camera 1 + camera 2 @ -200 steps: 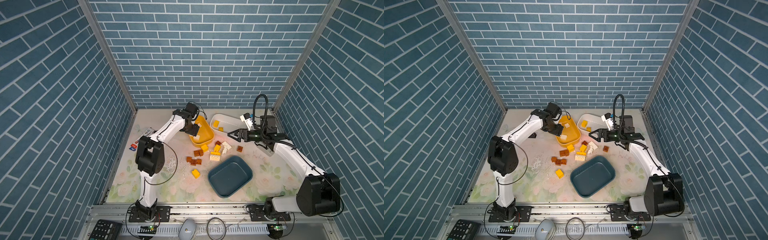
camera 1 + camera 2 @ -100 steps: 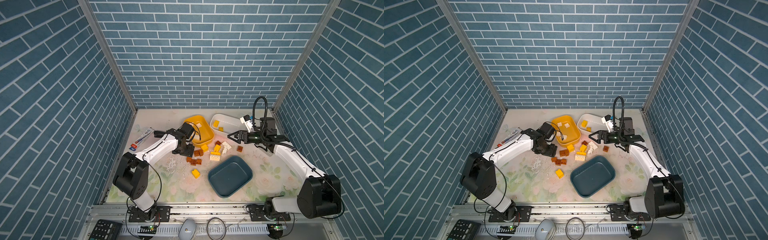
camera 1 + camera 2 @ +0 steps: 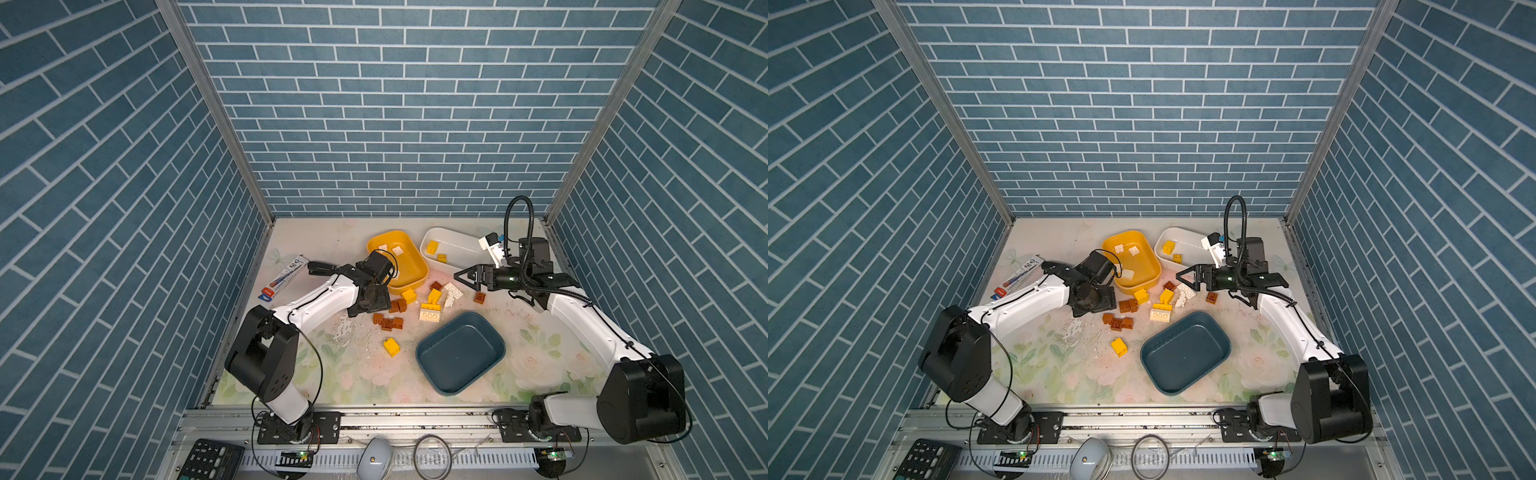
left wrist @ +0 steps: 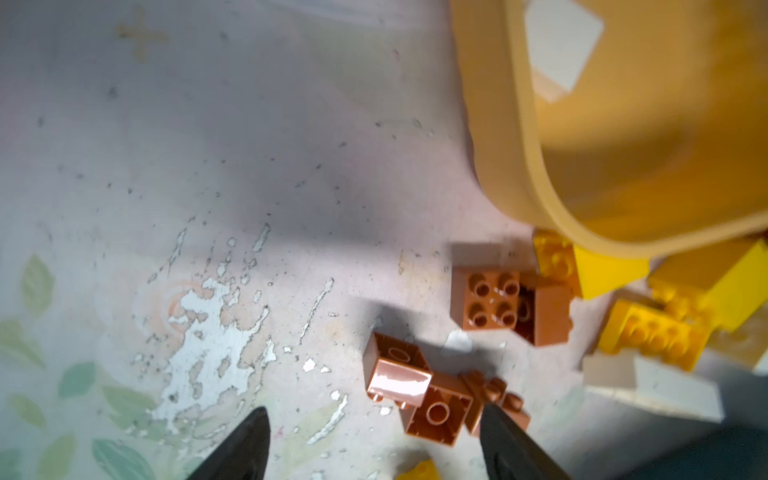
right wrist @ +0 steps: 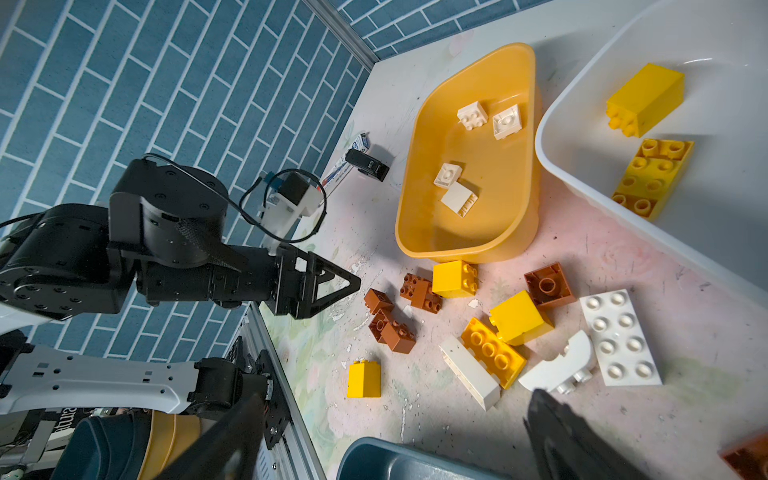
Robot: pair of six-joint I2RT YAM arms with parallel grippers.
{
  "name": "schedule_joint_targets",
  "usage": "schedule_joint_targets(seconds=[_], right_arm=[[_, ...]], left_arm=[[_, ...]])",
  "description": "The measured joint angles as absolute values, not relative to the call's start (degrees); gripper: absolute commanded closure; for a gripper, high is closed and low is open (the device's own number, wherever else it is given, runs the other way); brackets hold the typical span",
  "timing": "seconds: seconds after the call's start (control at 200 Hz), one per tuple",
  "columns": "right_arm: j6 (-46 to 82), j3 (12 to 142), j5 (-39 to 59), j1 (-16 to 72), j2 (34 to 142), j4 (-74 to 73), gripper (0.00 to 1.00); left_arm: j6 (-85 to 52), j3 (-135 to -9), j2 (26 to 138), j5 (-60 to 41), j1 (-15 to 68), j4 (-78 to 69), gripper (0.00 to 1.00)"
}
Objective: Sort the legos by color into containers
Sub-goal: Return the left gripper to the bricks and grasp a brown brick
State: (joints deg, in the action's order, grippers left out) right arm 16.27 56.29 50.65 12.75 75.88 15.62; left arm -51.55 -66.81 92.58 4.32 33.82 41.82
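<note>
At the far left of the desk a slim printed box is seen, with a black stapler just beside it; next, the left tool is found low over the desk, its fingers spread and nothing gripped between them; a brown cluster of three legos is seen just ahead of its tips, close against one fingertip, though contact cannot be told; a brown pair is placed a little further on, beside the near end of the yellow tub; four white legos are contained in that tub; a lone yellow lego is set apart toward the front of the desk, between the brown cluster and the teal tub; a mixed heap of yellow and white legos is spread between the yellow tub and the teal tub; the white tub is placed at the back, just right of the yellow tub, and two yellow legos are contained in it; the right tool is seen above the desk in front of the white tub, its fingers spread wide and empty, pointed toward the mixed heap; a single brown lego is seen just beside it, nearer the front, untouched.
</note>
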Motion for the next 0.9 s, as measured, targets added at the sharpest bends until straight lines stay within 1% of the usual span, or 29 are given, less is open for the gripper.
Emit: schedule_joint_targets(seconds=[0.19,0.31,0.395,0.565,0.735,0.9], right_arm=[[16.27,56.29,50.68,12.86,75.88,15.59,0.02],[16.27,56.29,50.74,12.86,75.88,15.59,0.01],[16.27,56.29,50.83,12.86,75.88,15.62,0.02],[16.27,56.14,51.35,12.86,75.88,15.59,0.02],[16.27,55.29,51.88,12.86,75.85,15.62,0.01],[16.25,55.22,52.31,12.86,75.85,15.66,0.02]], left_arm=[[-74.83,-66.54,92.92,4.82,36.07,41.58,0.22],[-84.34,-67.57,95.9,4.38,37.15,43.29,0.25],[-89.45,-67.57,97.54,3.73,37.76,43.53,0.26],[-95.48,-67.57,99.42,3.42,38.17,43.2,0.31],[-98.96,-67.48,100.64,3.79,38.11,42.04,0.39],[-100.44,-67.46,102.98,3.81,38.11,40.36,0.51]])
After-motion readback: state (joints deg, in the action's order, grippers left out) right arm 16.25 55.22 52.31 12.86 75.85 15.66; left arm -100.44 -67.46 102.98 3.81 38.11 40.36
